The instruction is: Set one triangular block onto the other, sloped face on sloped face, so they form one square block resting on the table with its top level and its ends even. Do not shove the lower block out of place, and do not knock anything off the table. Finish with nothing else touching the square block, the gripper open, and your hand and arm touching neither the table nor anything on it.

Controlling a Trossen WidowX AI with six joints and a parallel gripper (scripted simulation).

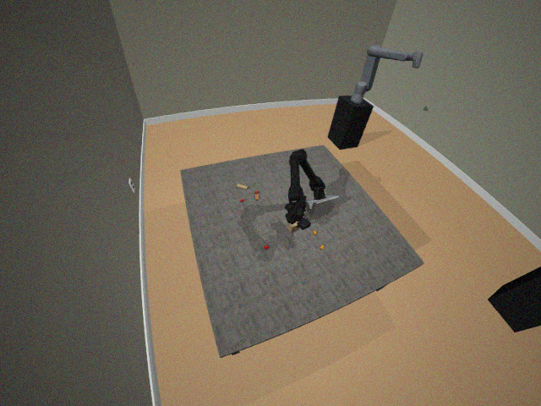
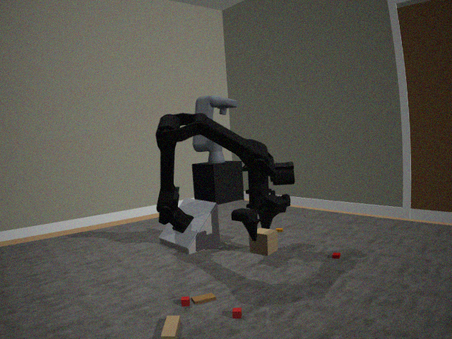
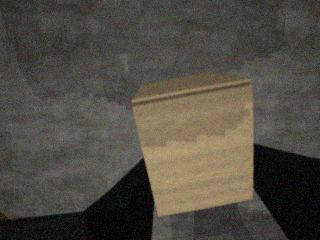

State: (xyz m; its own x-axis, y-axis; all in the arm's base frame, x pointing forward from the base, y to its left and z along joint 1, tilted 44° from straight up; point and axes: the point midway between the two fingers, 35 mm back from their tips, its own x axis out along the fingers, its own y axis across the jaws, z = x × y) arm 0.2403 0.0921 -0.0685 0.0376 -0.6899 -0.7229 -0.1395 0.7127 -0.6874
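The upper triangular block is pale wood, with its flat face up. My gripper is shut on it, one finger on each side. The lower triangular block stands on the grey table directly beneath. Together they show a nearly square outline in the exterior view. In the wrist view a thin dark line and a pale strip run along the far top edge, between the two blocks. The sloped faces are hidden, so full contact between them cannot be told.
A grey wedge-shaped ramp stands near the arm's base. A red cube and small orange pieces lie around the blocks. Two flat wooden pieces lie farther off with two more red cubes.
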